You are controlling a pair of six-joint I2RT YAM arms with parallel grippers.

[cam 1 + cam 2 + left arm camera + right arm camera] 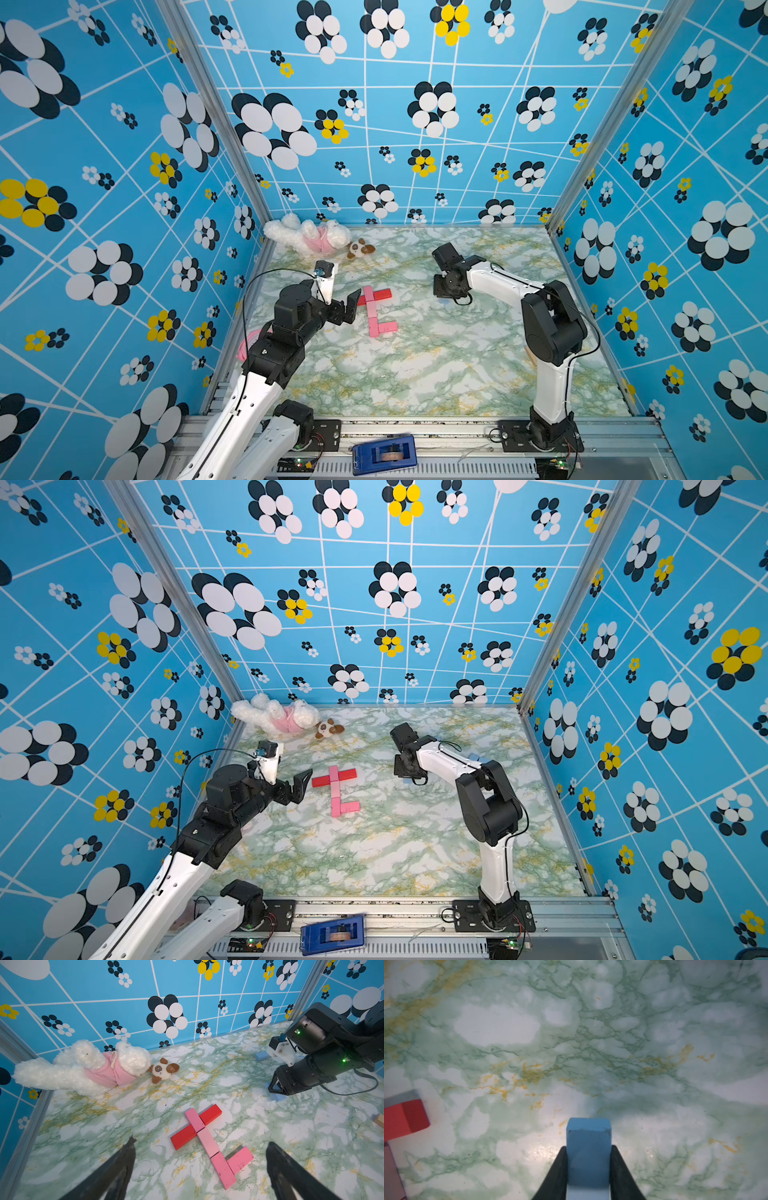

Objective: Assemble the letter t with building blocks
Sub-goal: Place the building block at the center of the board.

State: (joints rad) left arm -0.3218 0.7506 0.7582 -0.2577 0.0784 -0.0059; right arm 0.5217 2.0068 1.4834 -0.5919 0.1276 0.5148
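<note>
Pink building blocks (207,1141) lie end to end as a stem on the marble table (436,374). A red block (211,1113) and another red one (182,1136) form the crossbar, and a pink block (240,1159) juts sideways at the foot. The figure shows in both top views (372,311) (336,789). My left gripper (349,308) (300,787) (200,1142) hovers open just left of it, holding nothing. To the right, my right gripper (446,297) (588,1151) is shut on a light blue block (588,1142) just above the table.
A white-and-pink plush toy (307,237) and a small brown-and-white toy (359,248) lie at the back left. Another light blue block (260,1056) and a tan block (379,1120) lie near the right arm. A blue device (384,453) sits on the front rail.
</note>
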